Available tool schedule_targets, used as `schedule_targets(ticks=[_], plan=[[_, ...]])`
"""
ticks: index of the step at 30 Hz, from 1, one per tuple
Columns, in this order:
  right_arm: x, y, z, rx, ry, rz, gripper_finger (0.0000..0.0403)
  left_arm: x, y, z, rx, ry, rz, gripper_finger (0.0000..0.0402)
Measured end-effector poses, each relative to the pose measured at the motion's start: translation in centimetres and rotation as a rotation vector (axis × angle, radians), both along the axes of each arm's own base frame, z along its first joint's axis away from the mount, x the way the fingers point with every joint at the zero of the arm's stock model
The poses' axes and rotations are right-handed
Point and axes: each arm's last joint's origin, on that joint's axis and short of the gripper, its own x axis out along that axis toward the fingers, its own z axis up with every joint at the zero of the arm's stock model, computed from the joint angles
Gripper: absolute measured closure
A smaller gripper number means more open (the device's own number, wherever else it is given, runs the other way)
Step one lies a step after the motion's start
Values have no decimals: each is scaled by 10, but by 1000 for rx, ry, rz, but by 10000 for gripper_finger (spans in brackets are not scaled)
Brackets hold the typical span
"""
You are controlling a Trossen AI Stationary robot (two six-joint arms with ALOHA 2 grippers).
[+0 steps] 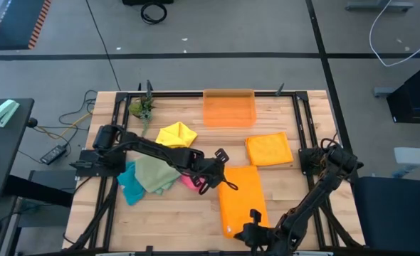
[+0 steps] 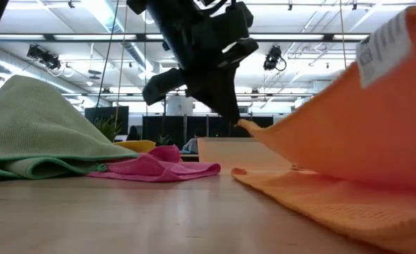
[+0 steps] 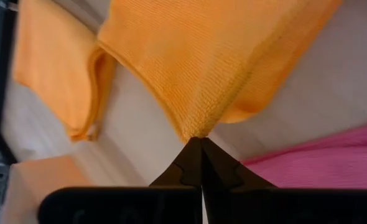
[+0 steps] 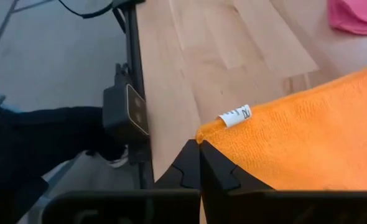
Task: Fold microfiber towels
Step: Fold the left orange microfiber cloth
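An orange towel [image 1: 244,199] lies lengthwise at the table's near middle. My left gripper [image 1: 228,183] is shut on its far left corner. My right gripper [image 1: 244,229] is shut on its near left corner, which carries a white tag [image 4: 236,116]. In the low view both held corners stand above the table, and the cloth's lower part [image 2: 321,201] rests on the wood. A folded orange towel [image 1: 269,149] lies flat at the far right. Yellow [image 1: 176,134], sage green [image 1: 156,173], teal [image 1: 130,186] and pink [image 1: 191,181] towels lie in loose heaps on the left. My left gripper pinches the orange towel's far left corner [image 3: 196,129] between its two fingertips, only at their free ends. The fingers slant down from the table's left. The corner [image 2: 245,127] is lifted clear, and the cloth slopes away from it down to the table. My right gripper pinches the orange towel's near left corner [image 4: 209,138] between its two fingertips, right beside the white tag. One layer or several, I cannot tell. The corner is raised off the table, and the cloth [image 2: 377,106] slopes down from it.
A rigid translucent orange bin [image 1: 229,108] stands at the far middle edge. A small green plant [image 1: 142,108] sits at the far left corner. Black frame rails [image 1: 295,121] run along the table's sides. Bare wood [image 1: 174,220] shows at the near left.
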Motion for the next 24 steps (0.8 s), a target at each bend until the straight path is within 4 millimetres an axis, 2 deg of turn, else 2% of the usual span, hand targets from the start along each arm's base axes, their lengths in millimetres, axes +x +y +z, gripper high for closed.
schedule_targets(ticks=[10,13,16,24], plan=[[6,0,0,54,4,38,402,-4,-5,-3,-50,18,71,397],[9,-2,0,76,9,37,396,-3,-3,-2,-81,3,117,380],[11,-2,1,67,3,48,370,-2,-1,-2,-98,-4,152,350],[16,-7,1,110,28,33,266,-2,-3,-2,-137,-20,203,271]])
